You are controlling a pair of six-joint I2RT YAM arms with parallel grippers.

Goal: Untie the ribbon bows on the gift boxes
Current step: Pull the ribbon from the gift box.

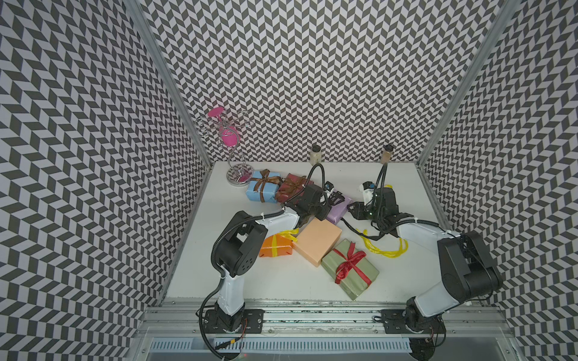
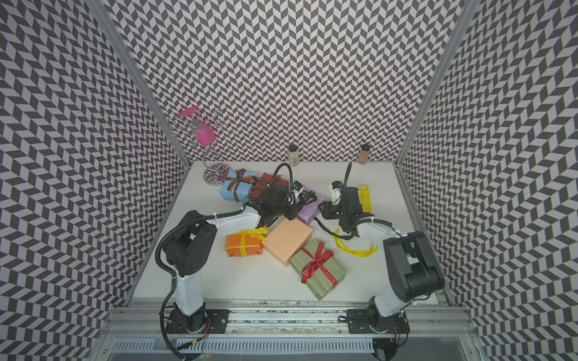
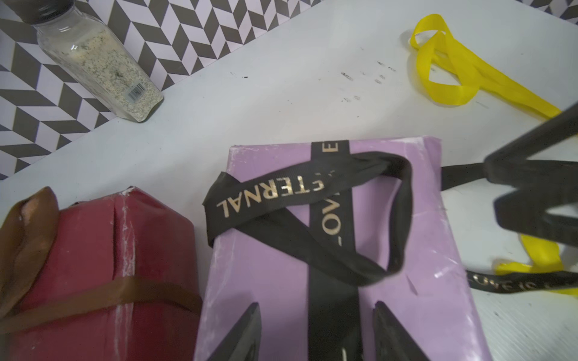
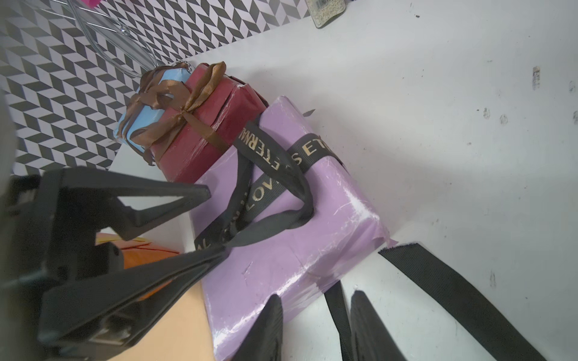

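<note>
The lilac gift box carries a black lettered ribbon with one loose loop lying on top. My left gripper hovers open over it, fingers either side of the ribbon band. My right gripper is open at the lilac box's edge, a black ribbon tail between its fingers. The light blue box and dark red box keep brown bows. A red bow tops the olive box. The orange box has a yellow ribbon. The peach box is bare.
A loose yellow ribbon lies under the right arm. Two spice jars stand against the back wall. A wire stand with pink pieces is at the back left. Patterned walls close three sides.
</note>
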